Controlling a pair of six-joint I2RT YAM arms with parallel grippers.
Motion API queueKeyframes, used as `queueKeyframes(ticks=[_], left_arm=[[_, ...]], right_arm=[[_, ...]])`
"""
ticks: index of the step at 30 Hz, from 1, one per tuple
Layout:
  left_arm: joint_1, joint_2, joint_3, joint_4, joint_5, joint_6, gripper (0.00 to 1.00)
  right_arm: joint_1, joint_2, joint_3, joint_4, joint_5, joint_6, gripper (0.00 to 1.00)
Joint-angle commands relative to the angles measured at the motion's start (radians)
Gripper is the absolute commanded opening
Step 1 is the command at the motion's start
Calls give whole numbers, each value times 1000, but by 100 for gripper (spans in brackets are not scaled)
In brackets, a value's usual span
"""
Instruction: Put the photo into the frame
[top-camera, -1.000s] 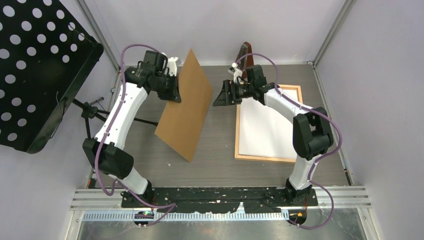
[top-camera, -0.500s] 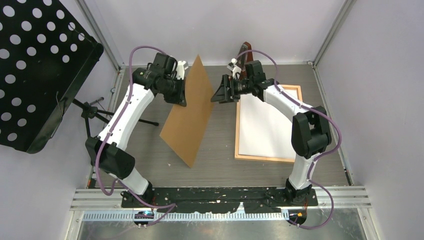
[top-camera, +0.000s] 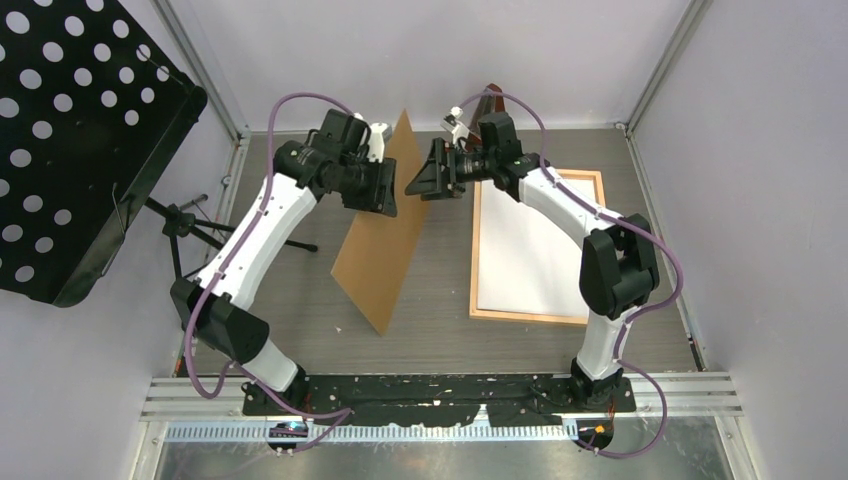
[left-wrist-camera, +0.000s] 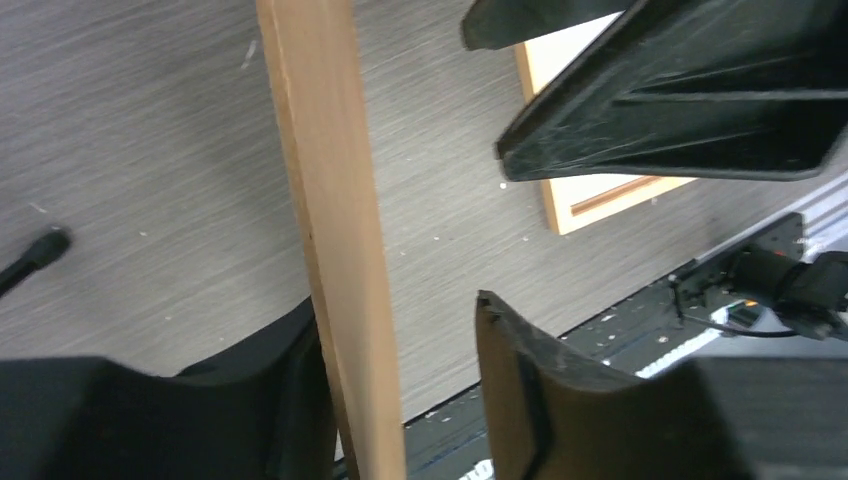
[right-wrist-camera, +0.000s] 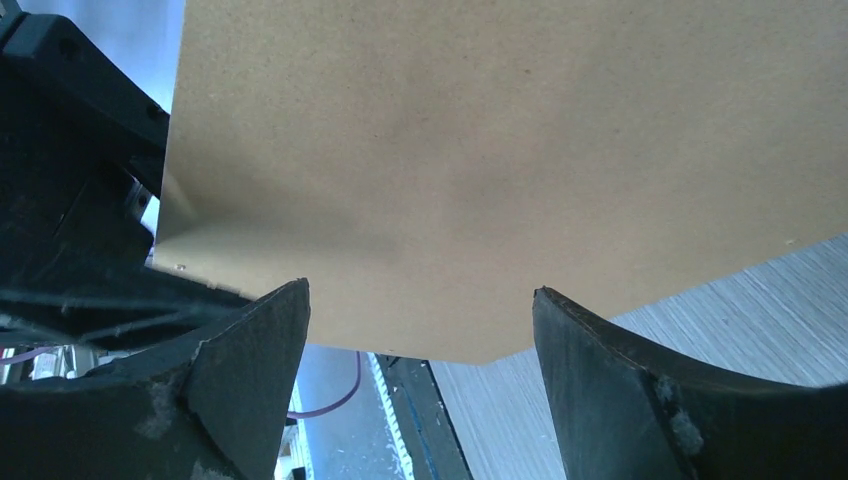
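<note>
My left pincer (left-wrist-camera: 400, 325) has its jaws apart around an edge of the brown board (left-wrist-camera: 330, 180). The board seems to lean against one finger (left-wrist-camera: 280, 370) and stands clear of the other. My right pincer (right-wrist-camera: 420, 300) faces the board's flat side, which is just ahead of it. Its jaws are spread wide and grip nothing. The photo (top-camera: 530, 245) lies white back up inside the frame (top-camera: 527, 317), flat on the table (top-camera: 440, 300), behind and below my right pincer.

The left end effector (top-camera: 388, 195) has loosened on the board (top-camera: 385, 255), which now stands steeper; the right end effector (top-camera: 418, 178) has moved closer.
</note>
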Motion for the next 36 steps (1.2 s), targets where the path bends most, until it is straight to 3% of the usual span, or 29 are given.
queueKeyframes(ticks=[1, 4, 9, 22, 36], left_arm=[[-21, -53, 5, 45, 21, -14, 54], [-35, -54, 5, 53, 41, -16, 67], [-87, -70, 14, 66, 47, -8, 73], [-196, -91, 13, 101, 60, 12, 75], [-228, -63, 27, 109, 98, 19, 74]], right_arm=[[10, -45, 34, 53, -19, 47, 88], [10, -58, 20, 63, -18, 56, 89], [11, -85, 3, 64, -6, 60, 89], [-26, -173, -74, 127, 3, 102, 91], [-52, -252, -162, 189, -3, 145, 91]])
